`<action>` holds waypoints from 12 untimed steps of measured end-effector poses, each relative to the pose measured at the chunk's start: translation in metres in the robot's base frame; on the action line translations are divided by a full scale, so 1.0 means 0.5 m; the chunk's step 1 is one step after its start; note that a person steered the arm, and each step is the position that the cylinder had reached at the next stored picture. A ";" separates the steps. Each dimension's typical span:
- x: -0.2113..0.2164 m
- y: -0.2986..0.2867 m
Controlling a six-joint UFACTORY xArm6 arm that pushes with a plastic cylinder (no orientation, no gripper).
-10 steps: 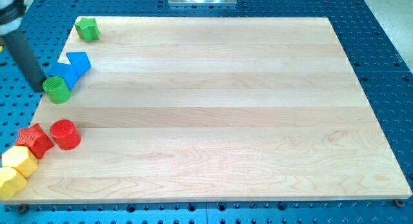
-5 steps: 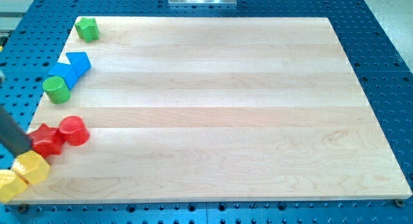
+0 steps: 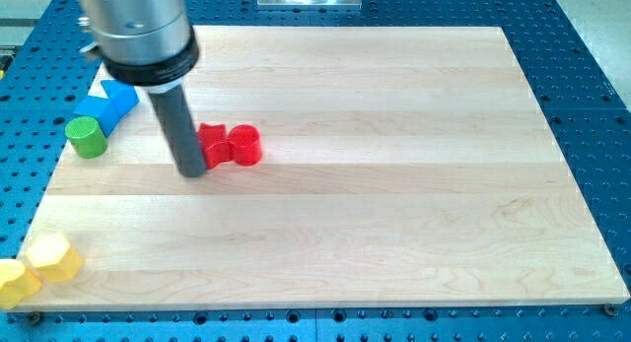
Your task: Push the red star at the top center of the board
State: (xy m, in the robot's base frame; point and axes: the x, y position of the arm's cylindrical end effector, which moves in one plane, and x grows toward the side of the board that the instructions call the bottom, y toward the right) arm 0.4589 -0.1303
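- Right now the red star (image 3: 211, 145) sits left of the board's middle, a little above mid-height, with my tip (image 3: 191, 172) touching its left side; the rod covers the star's left points, so its full outline is hard to read.
- Pressed against the star's right side is the red cylinder (image 3: 245, 145), the two forming a short row.
- Above, right of and below this pair the wooden board (image 3: 394, 184) lies bare, giving wide room toward the view's top edge and the view's right edge.
- No fingers belong to this arm; it ends in the plain dark rod, whose wide grey upper body hides part of the board's upper-left corner.
- Toward the view's left, well apart from the star, two blue blocks (image 3: 108, 103) lie touching each other near the left edge; the upper one is partly behind the arm and their shapes are unclear.
- Just below them the green cylinder (image 3: 86, 137) stands touching the lower blue block, close to the left edge.
- At the bottom-left corner two yellow blocks (image 3: 53, 257) lie side by side; the left one (image 3: 12, 281) hangs over the board's edge and is cut off by the view's left border.
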 end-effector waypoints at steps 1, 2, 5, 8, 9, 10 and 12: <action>-0.036 0.050; -0.067 0.078; -0.189 0.128; -0.243 0.231; -0.237 0.231; -0.179 0.182; -0.288 0.176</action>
State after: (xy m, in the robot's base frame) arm 0.3148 -0.0421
